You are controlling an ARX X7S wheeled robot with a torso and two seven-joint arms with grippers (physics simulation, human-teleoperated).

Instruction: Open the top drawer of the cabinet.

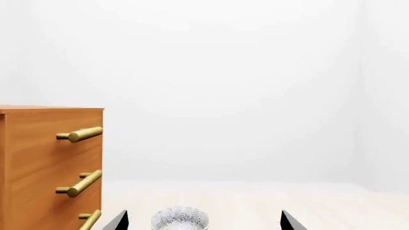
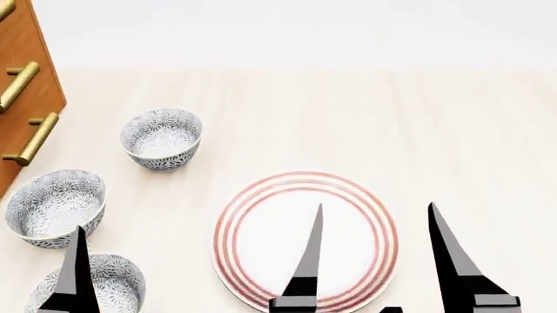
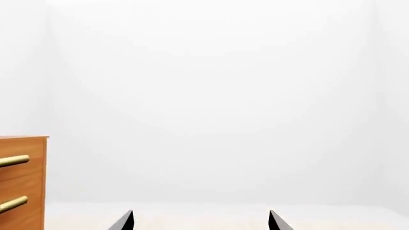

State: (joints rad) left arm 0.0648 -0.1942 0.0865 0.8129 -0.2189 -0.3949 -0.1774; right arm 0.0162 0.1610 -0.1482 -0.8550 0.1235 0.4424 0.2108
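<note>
The cabinet [image 1: 32,182] stands off to the left in the left wrist view, orange-brown with three brass handles. Its top drawer [image 1: 35,125] sits flush with the front, and its brass bar handle [image 1: 80,134] sticks out. My left gripper [image 1: 203,220] is open, well short of the cabinet and to its right, with nothing between its fingers. The head view catches only the cabinet's [image 2: 35,72] right edge, and the top handle [image 2: 5,9] is cut off at the corner. My right gripper [image 2: 375,208] hangs open and empty over the plate. In the right wrist view the cabinet [image 3: 22,187] is far left.
Three patterned bowls [image 2: 161,138] [image 2: 55,207] [image 2: 96,283] stand on the pale surface in front of the cabinet. One finger [image 2: 74,274] of my left gripper shows above the nearest bowl. A white plate [image 2: 261,215] with red rings lies at centre. White walls stand behind.
</note>
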